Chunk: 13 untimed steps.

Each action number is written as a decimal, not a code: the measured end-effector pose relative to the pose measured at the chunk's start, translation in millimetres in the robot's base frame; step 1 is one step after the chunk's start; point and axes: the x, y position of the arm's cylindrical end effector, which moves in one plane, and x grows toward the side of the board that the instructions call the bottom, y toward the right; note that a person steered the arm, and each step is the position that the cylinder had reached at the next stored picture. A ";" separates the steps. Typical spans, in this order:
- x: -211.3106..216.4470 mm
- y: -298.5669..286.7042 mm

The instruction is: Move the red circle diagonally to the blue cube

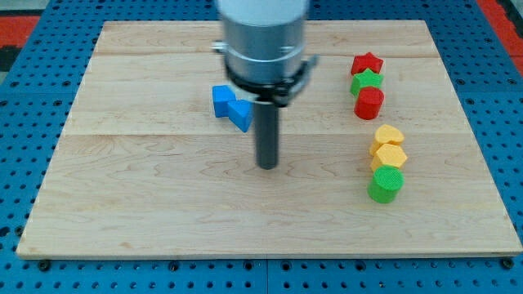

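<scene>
The red circle (369, 103) stands at the view's right, the lowest of a column with a green star (366, 82) and a red star (367, 63) above it. The blue cube (221, 100) sits left of centre, touching a second blue block (240, 113) at its lower right. My tip (267, 166) rests on the board below and right of the blue blocks, well to the left of the red circle and touching no block.
A yellow block (389, 135), a second yellow block (389, 155) and a green circle (386, 185) form a column at the lower right. The wooden board (122, 204) lies on a blue perforated table.
</scene>
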 end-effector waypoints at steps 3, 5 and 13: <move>-6.9 36.2; -26.7 98.4; -108.9 -10.2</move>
